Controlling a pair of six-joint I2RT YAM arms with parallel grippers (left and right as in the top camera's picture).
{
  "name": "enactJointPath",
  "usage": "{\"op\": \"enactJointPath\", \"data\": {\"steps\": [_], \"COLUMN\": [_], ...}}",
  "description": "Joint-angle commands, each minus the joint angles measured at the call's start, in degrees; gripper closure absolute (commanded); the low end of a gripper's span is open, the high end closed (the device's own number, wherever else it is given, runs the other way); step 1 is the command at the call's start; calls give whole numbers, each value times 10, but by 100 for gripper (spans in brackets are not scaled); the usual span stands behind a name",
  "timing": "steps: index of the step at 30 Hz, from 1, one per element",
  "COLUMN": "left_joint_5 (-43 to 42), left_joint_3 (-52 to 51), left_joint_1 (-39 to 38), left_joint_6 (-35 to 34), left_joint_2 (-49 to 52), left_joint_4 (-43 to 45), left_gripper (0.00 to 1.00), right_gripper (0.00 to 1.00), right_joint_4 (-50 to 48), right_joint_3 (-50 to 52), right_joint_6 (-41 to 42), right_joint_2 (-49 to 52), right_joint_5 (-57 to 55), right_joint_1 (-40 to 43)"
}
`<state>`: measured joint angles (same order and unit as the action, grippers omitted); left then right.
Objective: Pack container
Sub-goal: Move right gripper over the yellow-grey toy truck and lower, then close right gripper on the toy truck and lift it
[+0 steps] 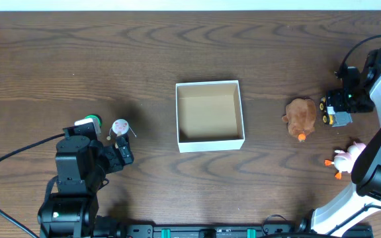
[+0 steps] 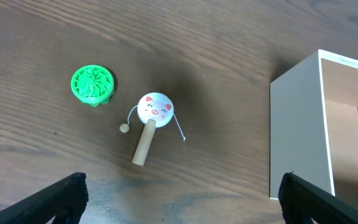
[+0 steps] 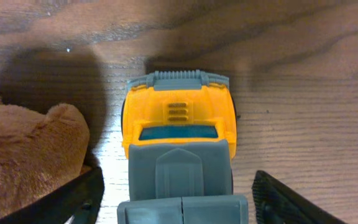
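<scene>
Overhead: one square white cardboard container (image 1: 210,141), tan inside, stands mid-surface, with two toys (image 1: 120,127) to its left and three toys (image 1: 300,118) to its right. Left wrist: the left end effector (image 2: 185,208), released, faces one pig-faced wooden rattle drum (image 2: 151,121), handle pointing back at it. Right wrist: the right end effector (image 3: 182,208), released, straddles one yellow-and-grey toy truck (image 3: 179,134) lengthwise.

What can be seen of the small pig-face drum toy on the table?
The pig-face drum toy has a round white head with a pink pig face, a wooden-looking handle and two thin strings, one ending in a bead. It lies flat on the table, apart from the green disc; nothing else touches it.
</scene>
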<state>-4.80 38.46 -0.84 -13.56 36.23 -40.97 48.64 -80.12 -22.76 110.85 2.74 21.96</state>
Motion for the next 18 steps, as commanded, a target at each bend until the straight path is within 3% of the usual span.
{"op": "enactJointPath", "data": {"steps": [1, 6, 18], "left_joint_5": [-6, -6, -6], "left_joint_3": [13, 13, 13], "left_joint_1": [3, 3, 3], "left_joint_6": [-5, -5, -5], "left_joint_2": [0, 0, 0], "left_joint_4": [-2, -2, -2], "left_gripper": [2, 2, 2], "right_gripper": [33, 44, 54], "right_joint_4": [-1, -1, -7], "right_joint_3": [4, 4, 4], "right_joint_6": [5, 5, 35], "right_joint_2": [1, 1, 1], "right_joint_5": [8, 7, 7], "right_joint_1": [-2, -2, -2]}}
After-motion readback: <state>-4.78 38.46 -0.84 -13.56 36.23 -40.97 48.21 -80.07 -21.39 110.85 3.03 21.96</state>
